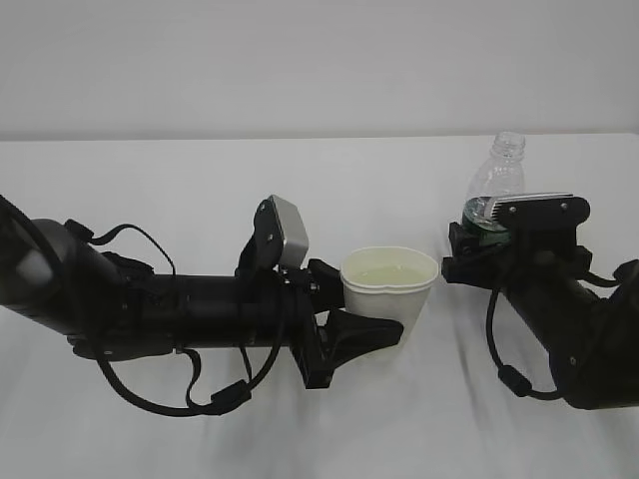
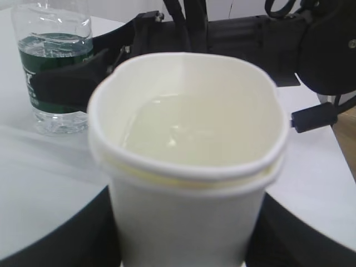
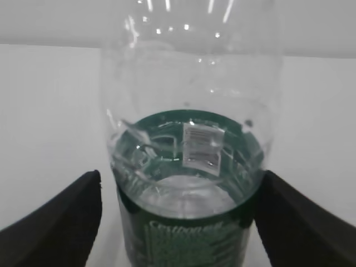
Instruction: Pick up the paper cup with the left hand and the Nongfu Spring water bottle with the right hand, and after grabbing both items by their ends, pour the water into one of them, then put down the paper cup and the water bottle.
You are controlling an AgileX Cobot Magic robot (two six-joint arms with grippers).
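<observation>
white paper cup [image 1: 389,287] gripped in left hand [image 1: 351,317]; right hand [image 1: 481,251] released around bottle [image 1: 494,188].

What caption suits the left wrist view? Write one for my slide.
Squeezed paper cup holding water, with the green-labelled bottle standing behind.

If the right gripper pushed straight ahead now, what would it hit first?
Likely the Nongfu Spring water bottle itself: it stands upright between the right gripper's open jaws, directly ahead.

White tabletop [image 1: 200,439], plain pale wall [image 1: 300,60] behind
</observation>
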